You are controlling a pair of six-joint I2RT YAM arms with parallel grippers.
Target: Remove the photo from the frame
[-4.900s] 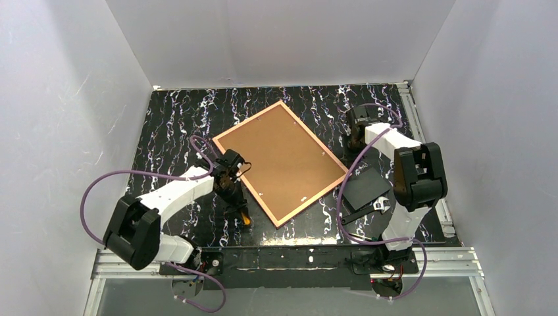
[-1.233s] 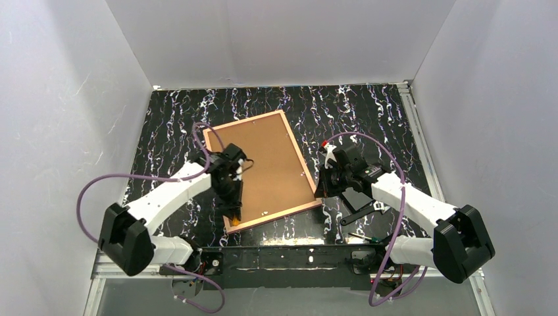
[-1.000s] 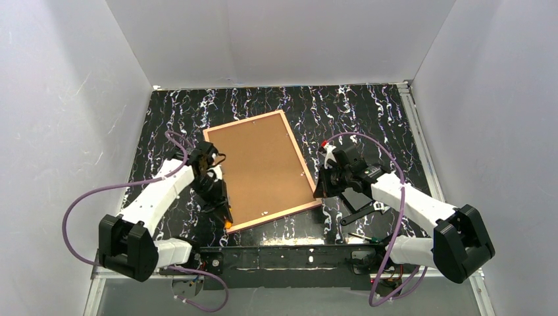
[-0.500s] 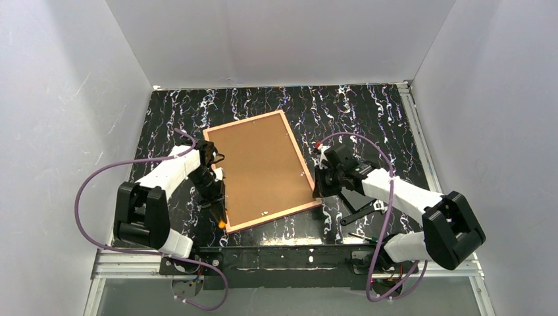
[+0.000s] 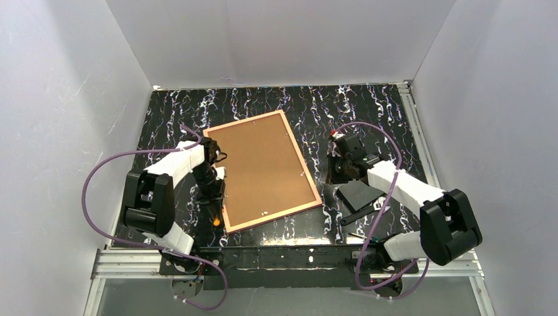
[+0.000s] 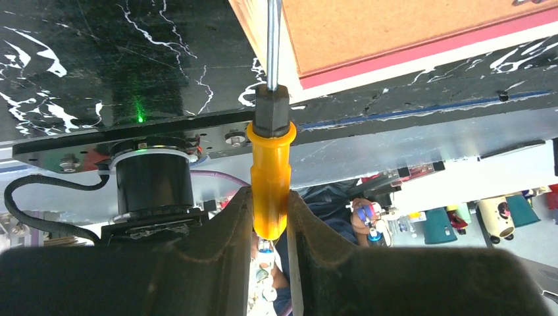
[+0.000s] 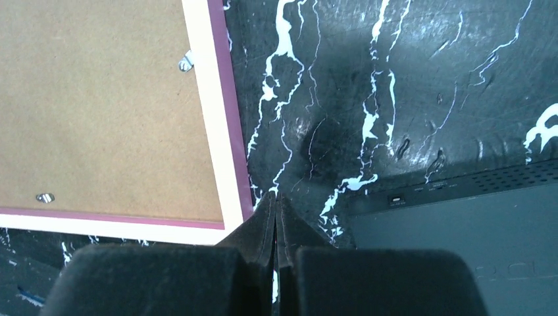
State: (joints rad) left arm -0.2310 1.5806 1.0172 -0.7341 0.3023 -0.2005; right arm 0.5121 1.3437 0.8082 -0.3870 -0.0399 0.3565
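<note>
Face down on a black, white-veined table (image 5: 368,112) lies the frame (image 5: 263,170), its brown backing board (image 5: 260,164) turned up between the two arms. The photo cannot be seen in any view.

The left pincer (image 5: 212,194) hangs just off the frame's left side, close to the near corner. Its fingers (image 6: 233,217) are clamped on the orange handle of a screwdriver (image 6: 270,164). From the wrist camera, the handle's butt sits pinched between the two dark pads. The black collar and steel shaft run on past the fingertips and across the frame's pink-and-white edge (image 6: 408,56). The blade's tip is cut off at the top of that view, so what it touches cannot be told. From above, only the orange glow of the handle (image 5: 217,220) shows below the wrist, beside the frame's near-left corner.

The right pincer (image 5: 334,176) is low over the table on the frame's other side, its fingers (image 7: 266,217) pressed together with nothing between them. The frame's near-right corner (image 7: 227,217) lies just to the left of those fingertips. Whether they touch it cannot be told. Two small metal tabs (image 7: 186,61) show on the board along that border. A flat black panel (image 7: 447,224) lies on the table just to the right of this pincer.
</note>
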